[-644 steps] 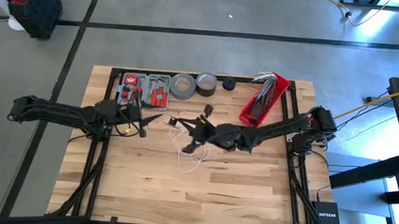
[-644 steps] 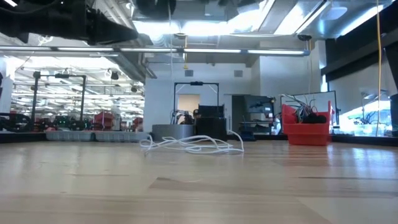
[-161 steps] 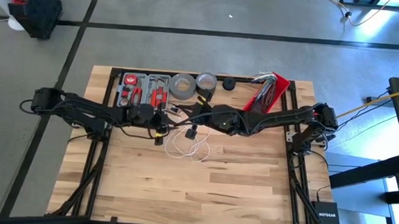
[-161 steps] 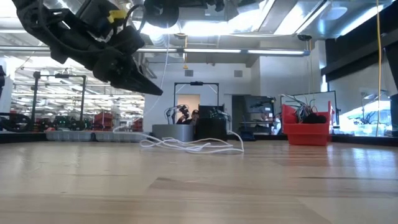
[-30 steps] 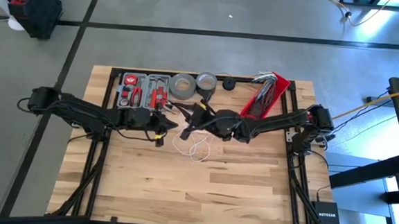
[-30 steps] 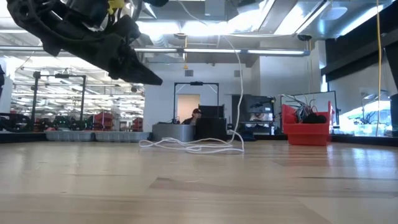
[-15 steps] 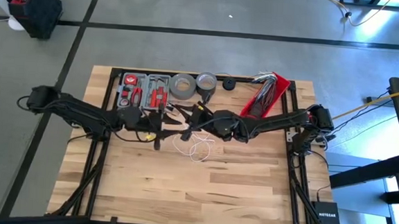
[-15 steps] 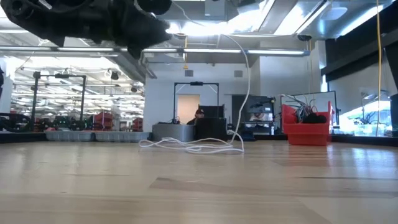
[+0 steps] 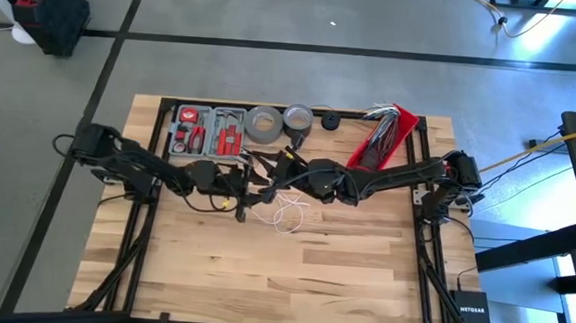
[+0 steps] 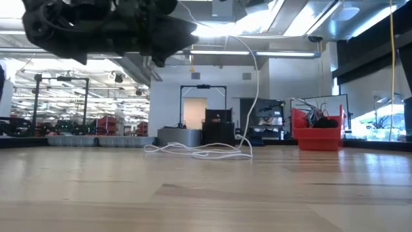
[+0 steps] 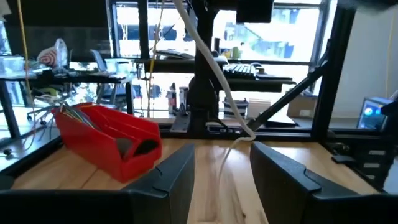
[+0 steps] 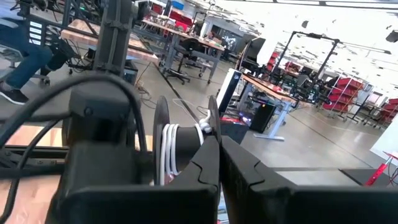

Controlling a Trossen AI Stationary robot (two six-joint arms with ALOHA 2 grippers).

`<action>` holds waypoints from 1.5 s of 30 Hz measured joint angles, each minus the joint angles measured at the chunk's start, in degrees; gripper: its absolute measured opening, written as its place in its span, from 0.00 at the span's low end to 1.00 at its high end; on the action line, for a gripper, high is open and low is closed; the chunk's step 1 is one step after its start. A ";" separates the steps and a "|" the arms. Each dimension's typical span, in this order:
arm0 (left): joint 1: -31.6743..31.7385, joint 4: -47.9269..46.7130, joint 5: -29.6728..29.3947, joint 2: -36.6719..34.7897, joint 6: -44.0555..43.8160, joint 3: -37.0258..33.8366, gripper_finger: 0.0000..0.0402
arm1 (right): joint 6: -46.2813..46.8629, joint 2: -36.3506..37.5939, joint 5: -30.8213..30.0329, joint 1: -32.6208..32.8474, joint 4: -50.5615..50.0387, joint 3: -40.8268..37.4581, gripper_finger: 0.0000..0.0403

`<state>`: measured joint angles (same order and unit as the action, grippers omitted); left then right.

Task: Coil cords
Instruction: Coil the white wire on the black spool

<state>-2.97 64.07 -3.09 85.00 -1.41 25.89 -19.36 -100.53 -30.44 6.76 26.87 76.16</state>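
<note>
Mid-coil: the right gripper (image 9: 269, 187) was clamped on the black spool of the white cord (image 10: 205, 149), which rose from its loose pile at mid-table, while the left gripper (image 9: 253, 191) hung released alongside, apparently needing next to regrasp the strand.

Cord (image 10: 255, 90): one, white, very thin, string-like and limp. Part lies in a loose tangle of loops on the desk (image 9: 281, 281); one strand rises in an arc from the tangle; several turns are wound tightly on a black spool at the right claw (image 12: 219, 155).
</note>
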 joint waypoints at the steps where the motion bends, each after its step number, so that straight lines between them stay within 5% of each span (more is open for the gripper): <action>1: -0.04 -0.19 0.57 0.95 0.32 0.88 0.37 | 0.01 0.00 0.00 0.00 0.00 0.00 0.01; 13: 0.01 -0.24 5.24 4.14 1.55 5.34 0.35 | -0.01 -0.02 0.00 0.00 -0.52 -0.04 0.01; 24: -0.01 -3.43 4.51 4.12 5.15 5.31 0.03 | -0.01 -0.02 0.02 0.00 -0.20 -0.04 0.01; 33: 0.03 -7.62 1.47 3.83 6.38 5.31 0.00 | -0.07 -0.02 0.01 0.02 -0.46 -0.04 0.01; 38: -0.13 -19.61 -2.16 -0.95 9.26 5.34 0.00 | -0.59 -0.11 -0.03 0.73 -0.82 -0.13 0.01; 45: -1.20 -49.73 -8.47 -17.10 10.44 5.31 0.00 | -0.60 -0.11 -0.44 1.12 -1.19 -0.07 0.01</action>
<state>-4.17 14.34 -11.55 67.91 9.04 31.20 -19.96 -100.64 -30.87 7.88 25.68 76.09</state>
